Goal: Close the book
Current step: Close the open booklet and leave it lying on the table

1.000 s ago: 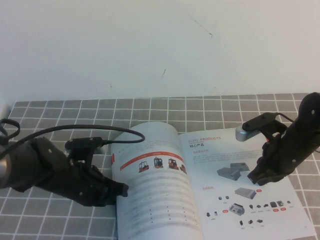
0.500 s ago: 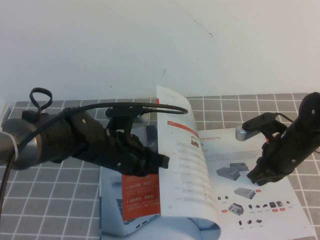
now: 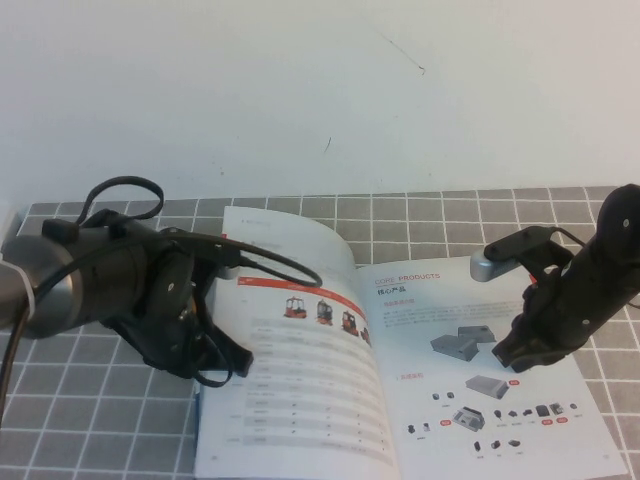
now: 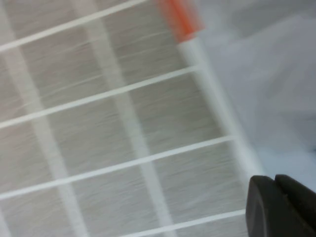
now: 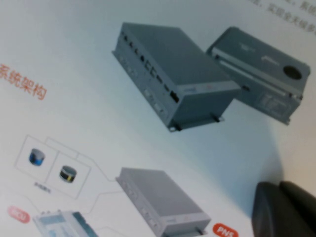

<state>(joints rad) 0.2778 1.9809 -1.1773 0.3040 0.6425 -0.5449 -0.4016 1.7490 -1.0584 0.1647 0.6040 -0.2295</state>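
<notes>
The left gripper point(image 3: 238, 362) is set at the left edge of the open book point(image 3: 300, 400), the right gripper point(image 3: 512, 356) on its right page. Their grip states cannot be told.

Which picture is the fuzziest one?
Left wrist view: fuzziest, tablecloth lines and book edge smeared. Right wrist view: the book's print a little soft. High view: fairly sharp, left gripper by the book's left edge, right gripper on its right page.

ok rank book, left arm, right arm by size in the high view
1. book, open
2. left arm, left gripper at the book's left edge
3. right arm, right gripper on the right page; both arms cropped, order unsure
</notes>
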